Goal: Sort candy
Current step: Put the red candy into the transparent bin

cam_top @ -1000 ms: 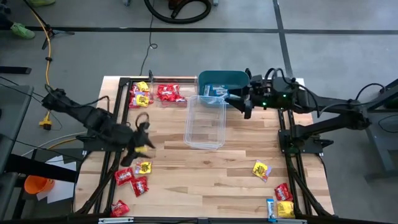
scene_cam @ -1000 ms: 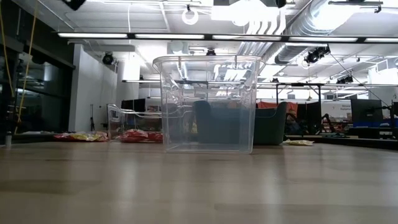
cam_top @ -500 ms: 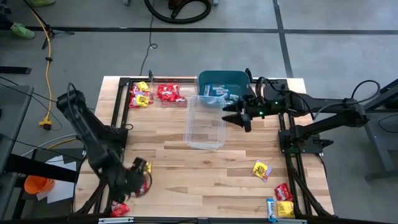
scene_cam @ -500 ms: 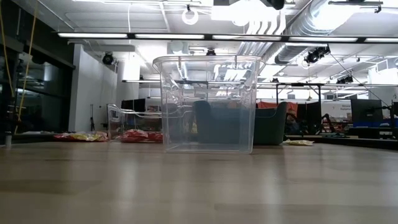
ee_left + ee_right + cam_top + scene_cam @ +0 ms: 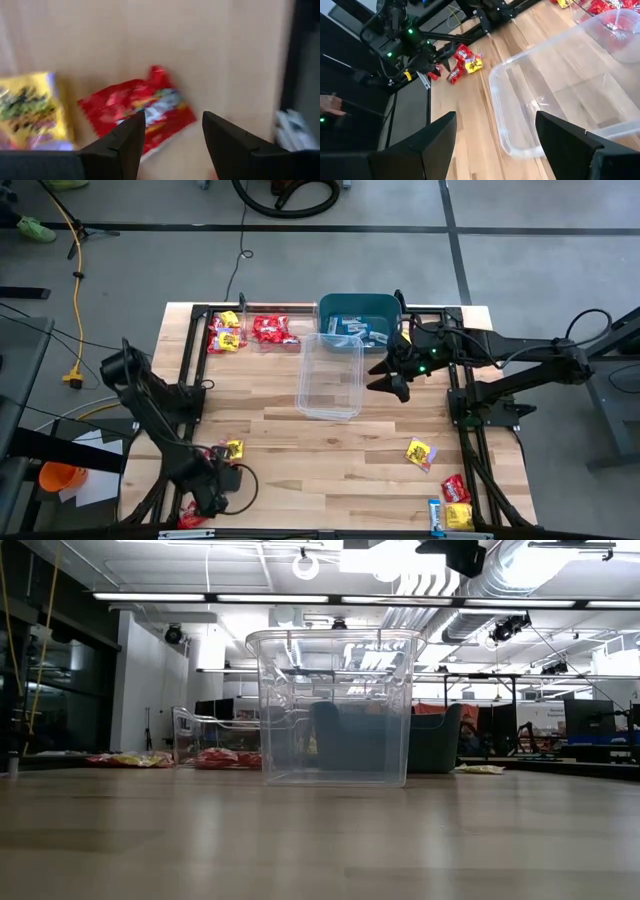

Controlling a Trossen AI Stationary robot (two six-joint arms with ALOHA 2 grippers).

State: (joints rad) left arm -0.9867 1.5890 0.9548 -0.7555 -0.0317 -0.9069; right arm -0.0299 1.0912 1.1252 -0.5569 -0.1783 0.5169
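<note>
The left gripper (image 5: 215,498) hangs with jaws open and empty over a red candy (image 5: 137,112) beside a yellow candy (image 5: 31,111) at the table's (image 5: 330,450) near-left corner, while the right gripper (image 5: 386,379), open too, hovers beside the clear tub (image 5: 331,376).
</note>
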